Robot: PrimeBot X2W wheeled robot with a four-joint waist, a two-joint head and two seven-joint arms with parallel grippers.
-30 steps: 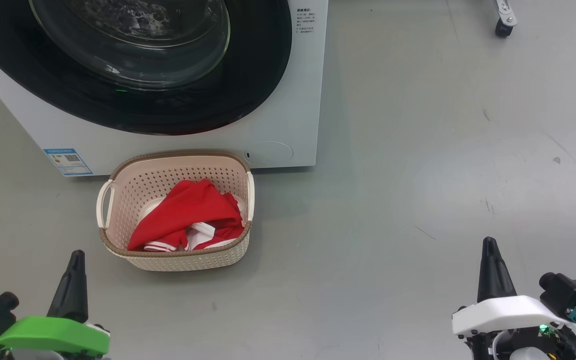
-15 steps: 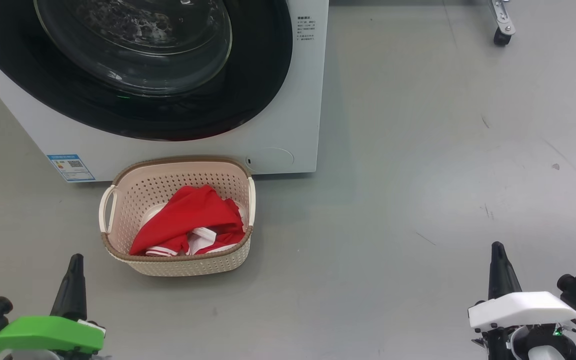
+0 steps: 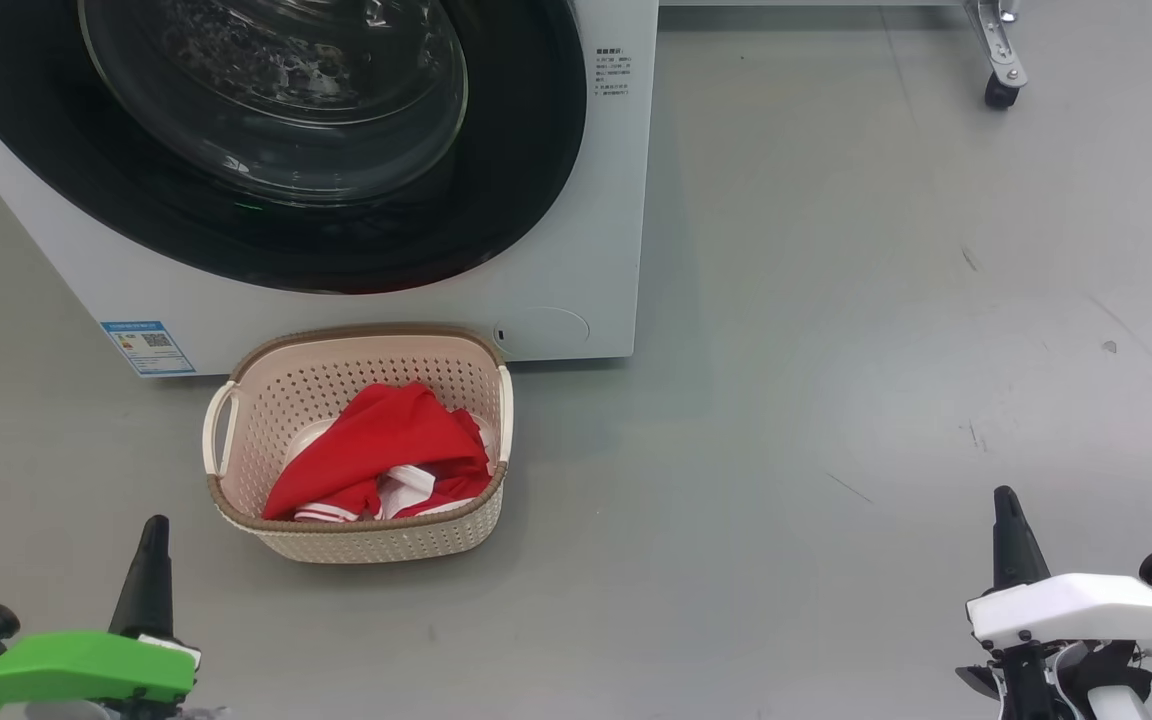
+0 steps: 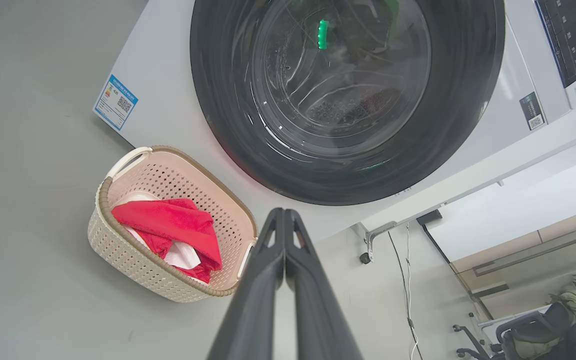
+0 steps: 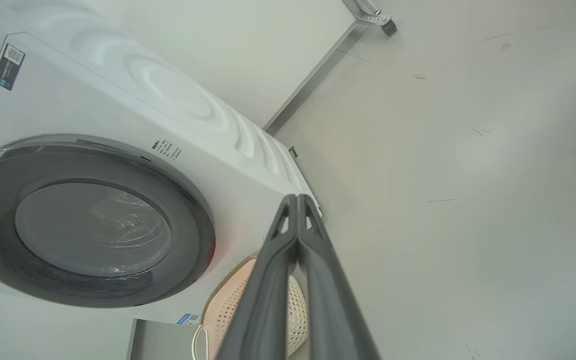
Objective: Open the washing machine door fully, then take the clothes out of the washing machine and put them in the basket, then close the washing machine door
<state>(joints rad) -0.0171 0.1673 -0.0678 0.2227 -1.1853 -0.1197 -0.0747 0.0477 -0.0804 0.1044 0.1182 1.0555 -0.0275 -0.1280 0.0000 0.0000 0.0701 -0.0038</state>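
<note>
Door (image 3: pixel 276 130) looks flush against the washing machine (image 3: pixel 606 250). Clothes (image 3: pixel 376 450) are bundled inside the basket (image 3: pixel 386 540), on the floor (image 3: pixel 836 400) just in front. Left hand (image 3: pixel 155 525) and right hand (image 3: pixel 1006 500) are both clenched, empty, well apart from everything. I judge all three steps done. Next: confirm the latch caught, then park the arms.
</note>
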